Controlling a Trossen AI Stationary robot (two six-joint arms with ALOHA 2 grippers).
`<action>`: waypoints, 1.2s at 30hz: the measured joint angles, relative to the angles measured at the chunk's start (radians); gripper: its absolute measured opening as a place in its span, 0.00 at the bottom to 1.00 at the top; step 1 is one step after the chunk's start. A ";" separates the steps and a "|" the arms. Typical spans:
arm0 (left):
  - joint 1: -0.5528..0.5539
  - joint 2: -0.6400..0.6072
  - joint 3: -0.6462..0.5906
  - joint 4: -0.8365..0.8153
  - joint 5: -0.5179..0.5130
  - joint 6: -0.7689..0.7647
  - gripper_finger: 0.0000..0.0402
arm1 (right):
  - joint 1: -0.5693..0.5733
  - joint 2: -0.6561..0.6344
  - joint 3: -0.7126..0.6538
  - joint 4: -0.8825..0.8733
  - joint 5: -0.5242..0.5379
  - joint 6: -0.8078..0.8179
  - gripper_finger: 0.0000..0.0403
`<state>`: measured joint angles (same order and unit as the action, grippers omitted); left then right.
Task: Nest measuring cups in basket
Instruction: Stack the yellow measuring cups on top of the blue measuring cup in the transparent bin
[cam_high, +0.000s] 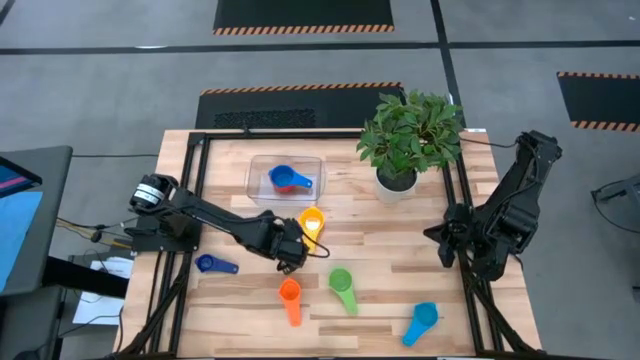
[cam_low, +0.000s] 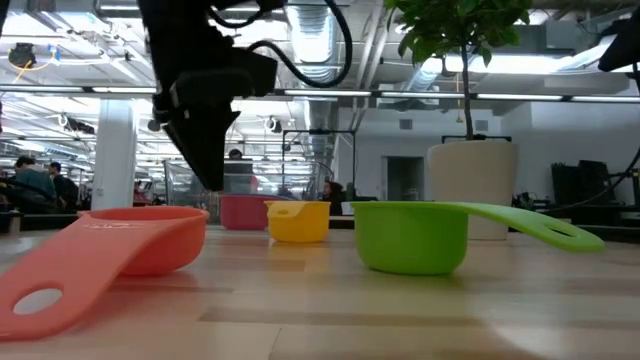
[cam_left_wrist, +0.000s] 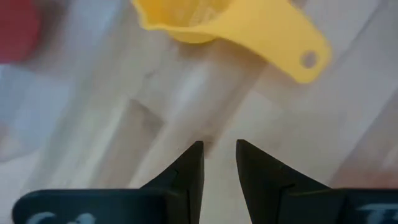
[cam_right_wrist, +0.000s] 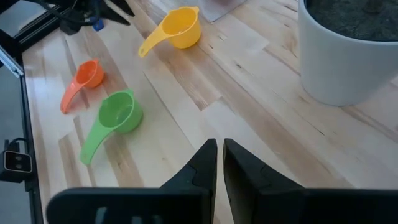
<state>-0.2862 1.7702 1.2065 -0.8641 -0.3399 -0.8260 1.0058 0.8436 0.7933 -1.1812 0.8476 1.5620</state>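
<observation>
Readable text: none in any view.
Small plastic measuring cups (cam_right_wrist: 178, 28): no legible markings.
White round plant pot (cam_right_wrist: 348, 50): no label.
Pale wooden slatted table (cam_high: 400, 250): no signs or numbers.

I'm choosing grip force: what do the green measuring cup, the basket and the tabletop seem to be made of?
Green measuring cup: likely moulded plastic, uniform colour with a soft satin sheen. Basket: clear plastic, probably rigid; the wood shows through its walls. Tabletop: light wood planks, visible grain and joints, matte finish.
</observation>
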 joint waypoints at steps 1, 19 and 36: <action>-0.002 0.000 -0.011 0.015 -0.003 -0.016 0.21 | 0.000 0.000 0.000 0.000 0.000 -0.001 0.13; 0.066 0.133 -0.077 0.369 0.092 0.037 0.21 | 0.000 0.000 0.000 -0.011 -0.013 0.000 0.13; 0.038 0.145 0.252 0.052 -0.057 0.147 0.21 | 0.000 0.000 0.000 -0.023 -0.013 -0.003 0.13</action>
<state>-0.2483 1.9149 1.4586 -0.8124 -0.3974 -0.6790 1.0058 0.8433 0.7933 -1.2041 0.8345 1.5589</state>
